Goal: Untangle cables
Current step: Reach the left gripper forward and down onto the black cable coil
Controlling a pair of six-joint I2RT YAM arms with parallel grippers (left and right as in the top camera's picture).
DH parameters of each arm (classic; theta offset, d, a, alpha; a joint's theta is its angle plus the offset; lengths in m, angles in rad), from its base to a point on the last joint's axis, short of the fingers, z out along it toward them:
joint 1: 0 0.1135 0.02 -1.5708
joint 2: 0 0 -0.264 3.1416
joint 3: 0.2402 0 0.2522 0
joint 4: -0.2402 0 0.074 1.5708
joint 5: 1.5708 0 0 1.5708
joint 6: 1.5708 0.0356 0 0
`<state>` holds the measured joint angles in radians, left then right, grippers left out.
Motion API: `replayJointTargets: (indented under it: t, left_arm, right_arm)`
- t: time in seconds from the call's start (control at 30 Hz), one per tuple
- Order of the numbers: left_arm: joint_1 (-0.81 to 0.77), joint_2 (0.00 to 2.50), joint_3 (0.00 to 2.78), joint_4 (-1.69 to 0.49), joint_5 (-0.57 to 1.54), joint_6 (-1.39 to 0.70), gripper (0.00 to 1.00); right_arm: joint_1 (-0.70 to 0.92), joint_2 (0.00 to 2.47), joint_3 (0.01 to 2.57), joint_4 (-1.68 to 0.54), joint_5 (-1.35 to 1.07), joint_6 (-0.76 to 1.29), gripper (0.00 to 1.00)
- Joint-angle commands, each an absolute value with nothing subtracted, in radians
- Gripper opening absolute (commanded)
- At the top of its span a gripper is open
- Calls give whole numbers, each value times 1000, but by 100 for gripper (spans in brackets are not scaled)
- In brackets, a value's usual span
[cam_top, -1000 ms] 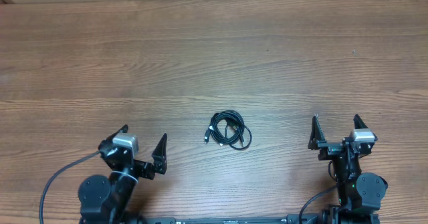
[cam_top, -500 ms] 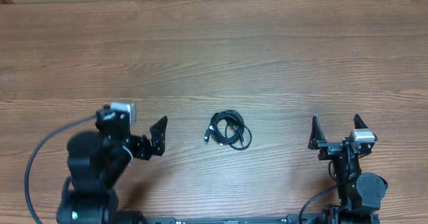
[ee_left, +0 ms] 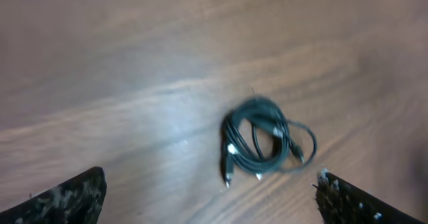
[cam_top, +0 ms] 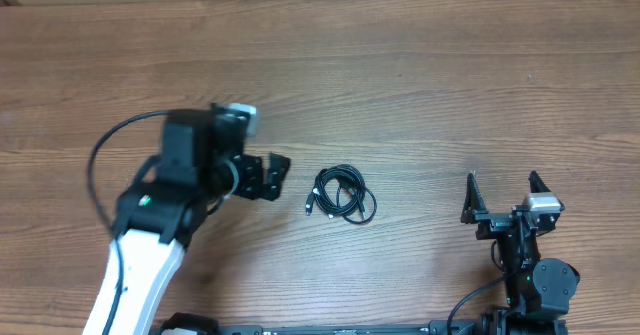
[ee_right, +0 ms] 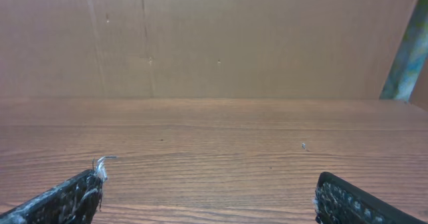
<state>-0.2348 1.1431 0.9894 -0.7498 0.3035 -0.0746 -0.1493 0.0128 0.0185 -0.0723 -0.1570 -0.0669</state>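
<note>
The cables [cam_top: 342,195] lie as a small coiled bundle of thin black cords with silver-tipped plugs in the middle of the wooden table. They also show, blurred, in the left wrist view [ee_left: 264,140]. My left gripper [cam_top: 272,178] is open and empty, just left of the bundle and apart from it. In its wrist view the gripper [ee_left: 208,196] has its fingertips spread wide below the bundle. My right gripper [cam_top: 503,197] is open and empty near the front right edge, far from the cables. Its wrist view [ee_right: 208,190] shows bare table and the cardboard wall behind it.
The wooden table [cam_top: 400,85] fills the overhead view. A brown cardboard wall [ee_right: 214,37] stands along its far edge. The left arm's thick black wire [cam_top: 100,165] loops out to the left of the arm.
My left arm has swung up from the front edge and moved right toward the bundle, its gripper open. The right arm and the cables have not moved.
</note>
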Motion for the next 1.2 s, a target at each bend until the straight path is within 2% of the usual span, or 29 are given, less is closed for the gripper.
replayJointTargets:
  t: [0.0, 0.33, 0.57, 0.77, 0.97, 1.07, 1.17]
  left_arm:
    - [-267, 1226, 1013, -771, 367, -60, 100]
    - [-297, 1491, 1012, -707, 457, -94, 100]
    - [-377, 1610, 1012, -667, 207, -210, 96]
    - [-485, 1659, 1012, -600, 92, -250, 83]
    - [-579, 1726, 1012, -540, -143, -341, 65]
    - [-590, 1770, 1012, -527, -157, -360, 58]
    - [-590, 1819, 1012, -517, -105, -374, 42]
  right_arm:
    - [-152, 5, 8, -68, -151, -68, 100]
    - [-152, 5, 8, -68, -151, -68, 100]
    - [-152, 5, 8, -68, -151, -68, 100]
    - [-152, 5, 8, -68, -151, -68, 100]
    - [-152, 5, 8, -68, -151, -68, 100]
    - [-152, 5, 8, -68, -151, -68, 100]
    - [-152, 5, 8, -68, -151, -68, 100]
